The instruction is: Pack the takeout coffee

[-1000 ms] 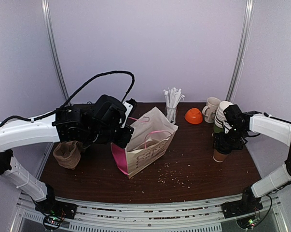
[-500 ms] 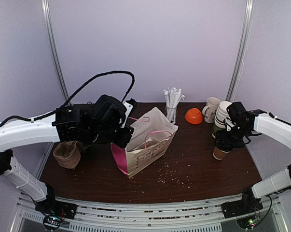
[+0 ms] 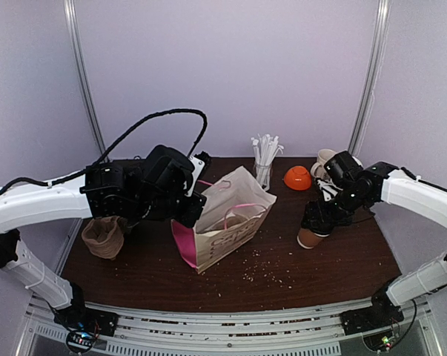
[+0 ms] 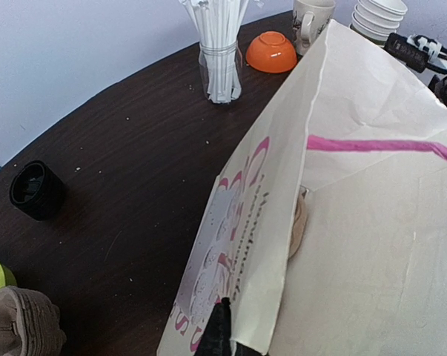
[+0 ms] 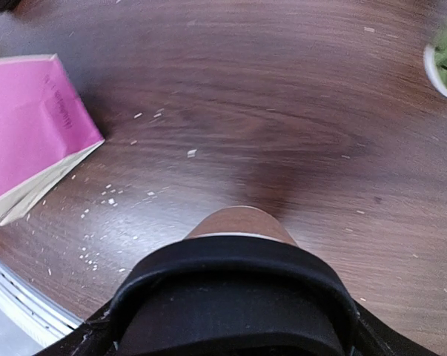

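Dark wood-grain table [image 3: 356, 261], crumb-strewn. Takeout coffee [image 3: 309, 236]: tapered brown paper cup with a glossy black dome lid, right of the creased white-and-pink paper bag [image 3: 227, 222]. Right gripper [image 3: 321, 219] clamps its lid. Left gripper [image 4: 222, 335] has its fingers together, pinching the bag rim.
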